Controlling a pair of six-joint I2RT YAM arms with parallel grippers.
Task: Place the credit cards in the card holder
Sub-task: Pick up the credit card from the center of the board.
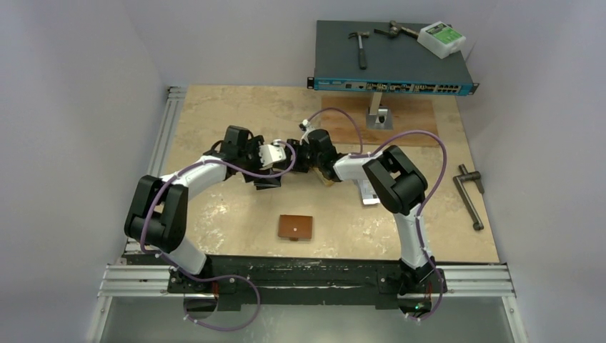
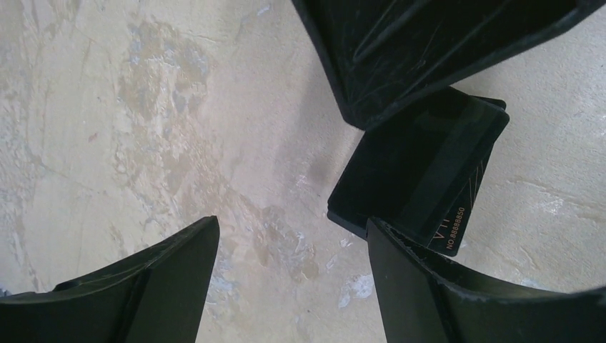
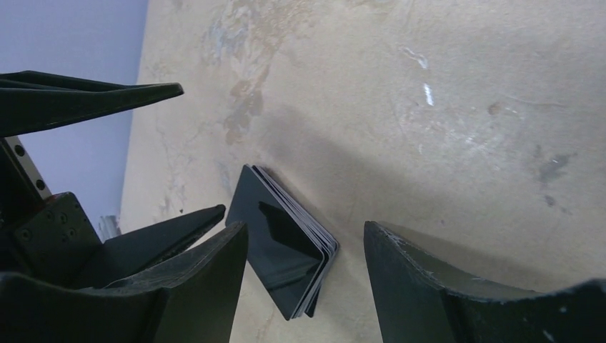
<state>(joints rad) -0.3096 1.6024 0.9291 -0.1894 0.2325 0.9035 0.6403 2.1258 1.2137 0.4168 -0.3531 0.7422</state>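
Mottled beige table [image 3: 464, 107], middle: stack of black plastic cards [image 3: 282, 250] lies skewed between your spread right fingers [image 3: 429, 286], nearer one; spread left fingers [image 2: 143, 286] sit beside it.

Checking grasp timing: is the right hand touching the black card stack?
Cannot tell. In the right wrist view the card stack lies between the right hand's open fingers; one finger overlaps its edge, contact unclear.

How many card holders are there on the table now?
1. The card holder lies closed on the table, toward its near edge, between the left arm and the right arm. These arms may hide another.
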